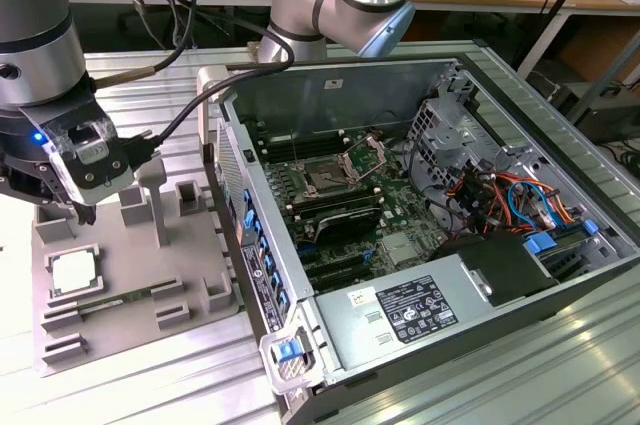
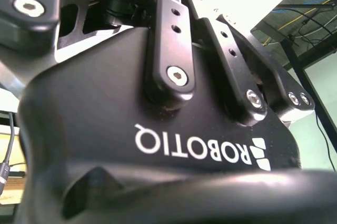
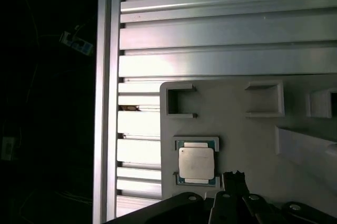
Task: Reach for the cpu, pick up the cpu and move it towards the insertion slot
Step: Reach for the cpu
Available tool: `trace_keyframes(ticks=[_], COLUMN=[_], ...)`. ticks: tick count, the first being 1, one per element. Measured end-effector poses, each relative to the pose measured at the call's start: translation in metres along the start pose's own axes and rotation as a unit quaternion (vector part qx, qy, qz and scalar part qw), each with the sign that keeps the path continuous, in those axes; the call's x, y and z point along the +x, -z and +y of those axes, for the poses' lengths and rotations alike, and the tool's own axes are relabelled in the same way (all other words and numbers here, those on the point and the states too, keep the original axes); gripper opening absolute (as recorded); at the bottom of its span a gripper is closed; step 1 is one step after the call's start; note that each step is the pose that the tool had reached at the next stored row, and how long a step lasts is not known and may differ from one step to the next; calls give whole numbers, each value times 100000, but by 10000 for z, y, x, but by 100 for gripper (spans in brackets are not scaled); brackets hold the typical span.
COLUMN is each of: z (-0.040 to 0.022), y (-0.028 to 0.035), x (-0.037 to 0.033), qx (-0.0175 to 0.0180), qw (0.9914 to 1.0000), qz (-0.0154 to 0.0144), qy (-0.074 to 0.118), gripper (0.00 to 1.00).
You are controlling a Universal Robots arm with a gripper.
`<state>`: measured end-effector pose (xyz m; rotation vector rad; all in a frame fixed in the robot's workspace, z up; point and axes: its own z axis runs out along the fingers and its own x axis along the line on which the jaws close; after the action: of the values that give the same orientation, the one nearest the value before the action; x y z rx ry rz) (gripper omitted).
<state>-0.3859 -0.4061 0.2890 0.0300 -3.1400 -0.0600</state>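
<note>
The cpu (image 1: 75, 272) is a small pale silver square lying flat in a recess of the grey fixture (image 1: 140, 255) at the exterior view's left. My gripper (image 1: 76, 207) hangs just above and slightly behind it, apart from it and holding nothing that I can see. In the first wrist view the cpu (image 3: 196, 162) sits in its frame close to the dark gripper parts at the picture's edge. The insertion slot (image 1: 323, 181) is the dark square socket inside the open computer case, with its silver bracket (image 1: 366, 157) lifted open. The gripper's black body (image 2: 158, 129) shows in the second wrist view.
A thin green memory stick (image 1: 112, 297) lies on the fixture beside the cpu. Upright grey posts (image 1: 152, 200) rise from the fixture between the gripper and the computer case (image 1: 250, 245). The case wall, cables (image 1: 500, 195) and power supply (image 1: 410, 310) surround the board. Ribbed aluminium table (image 3: 210, 34) underneath.
</note>
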Motion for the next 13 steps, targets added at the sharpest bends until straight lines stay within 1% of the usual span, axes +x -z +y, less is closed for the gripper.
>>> trace_keyframes(ticks=[13], z=[-1], y=[-36], x=[3], qx=[-2], qw=[100000], qz=[-2], qy=[1], gripper=[11])
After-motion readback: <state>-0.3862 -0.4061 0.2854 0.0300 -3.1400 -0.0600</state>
